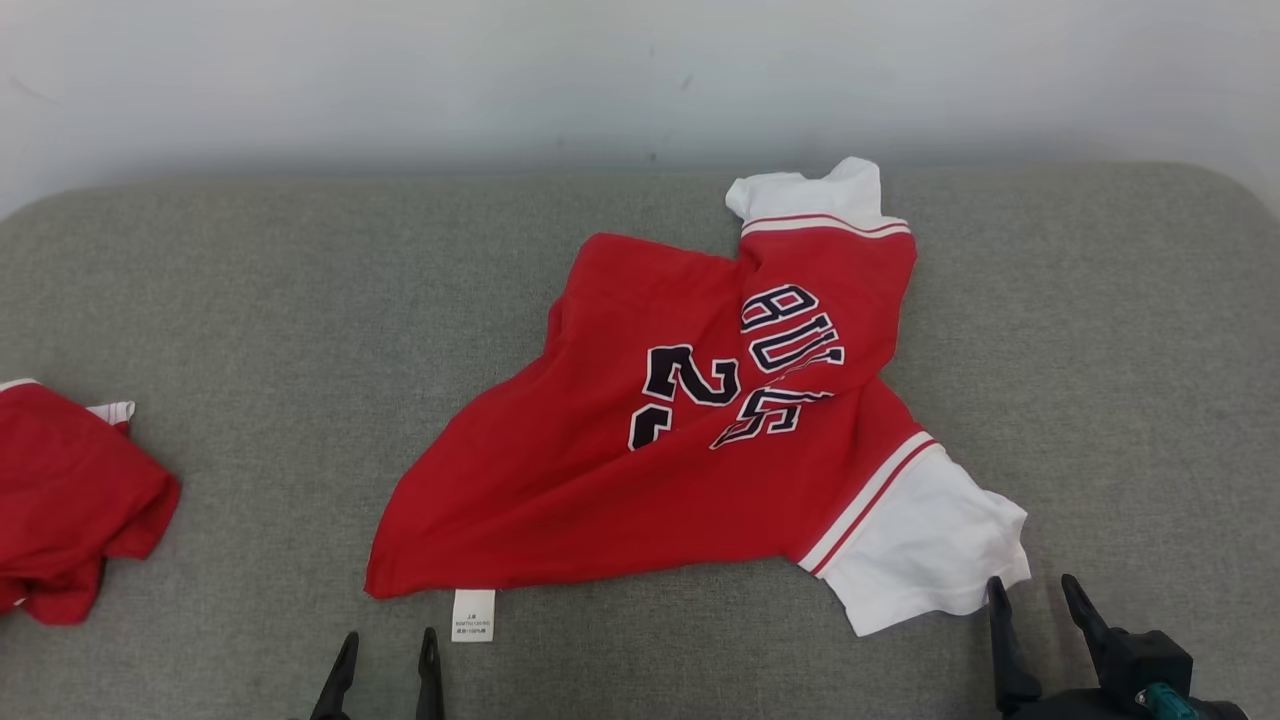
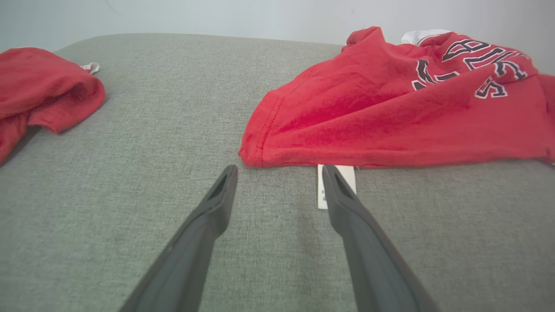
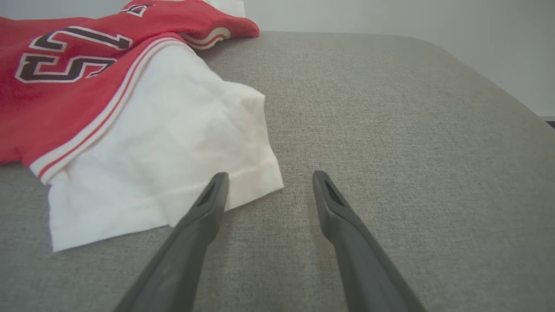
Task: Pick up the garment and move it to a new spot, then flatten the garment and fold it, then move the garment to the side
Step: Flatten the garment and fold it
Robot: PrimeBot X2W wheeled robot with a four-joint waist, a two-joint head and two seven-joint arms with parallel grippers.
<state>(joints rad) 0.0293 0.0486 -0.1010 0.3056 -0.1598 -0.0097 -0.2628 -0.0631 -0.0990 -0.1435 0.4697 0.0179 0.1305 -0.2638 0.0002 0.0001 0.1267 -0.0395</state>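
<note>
Open and empty, left gripper [image 1: 389,638] and right gripper [image 1: 1032,583]: pinch jersey [image 1: 640,470] low beside tag [image 1: 473,614], probably sleeve [image 1: 920,540] edge too

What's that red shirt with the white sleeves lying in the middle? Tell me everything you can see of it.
The red knit shirt with white short sleeves lies crumpled on the grey fabric surface. Dark, white-edged letters and numbers on it are broken by folds. One white sleeve spreads toward the robot, the other sleeve bunches at the far side; red-and-white stripes border both. A white care label sticks out from its near hem.
</note>
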